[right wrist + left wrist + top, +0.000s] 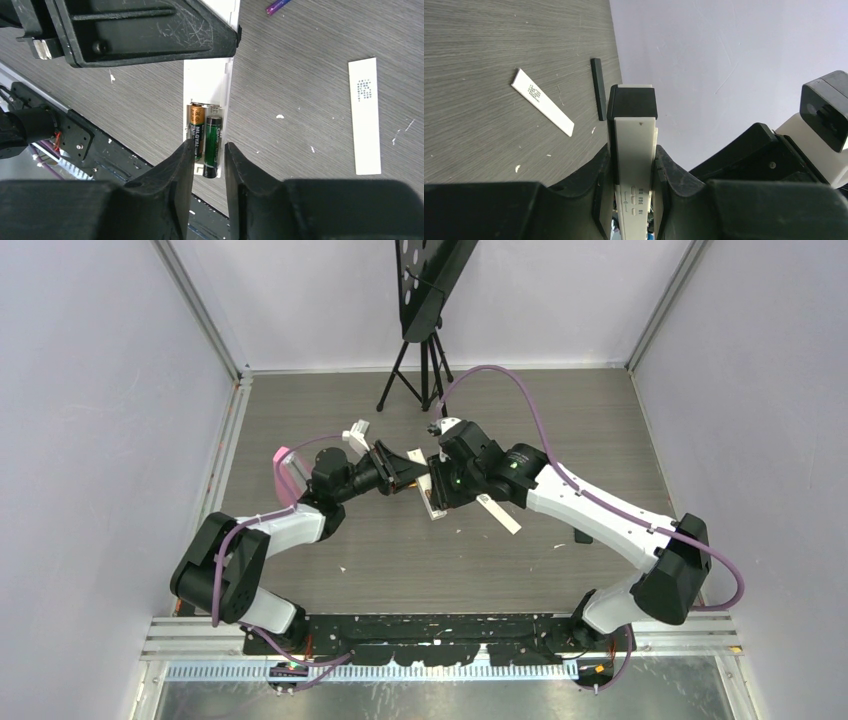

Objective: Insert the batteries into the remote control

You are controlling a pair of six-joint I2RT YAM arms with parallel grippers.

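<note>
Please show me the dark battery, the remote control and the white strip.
dark battery (212,144): right wrist view, its label.
remote control (207,82): right wrist view, white back.
white strip (366,131): right wrist view, plain middle.

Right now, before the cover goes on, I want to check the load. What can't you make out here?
- Right wrist: the right end effector straddles the dark battery in the remote's compartment; gripping or not, cannot tell.
- Right wrist: the purple battery is cut off by the top edge.
- Left wrist: the left end effector holds the remote with its compartment facing away.
- Top view: both end effectors hide the compartment.
</note>
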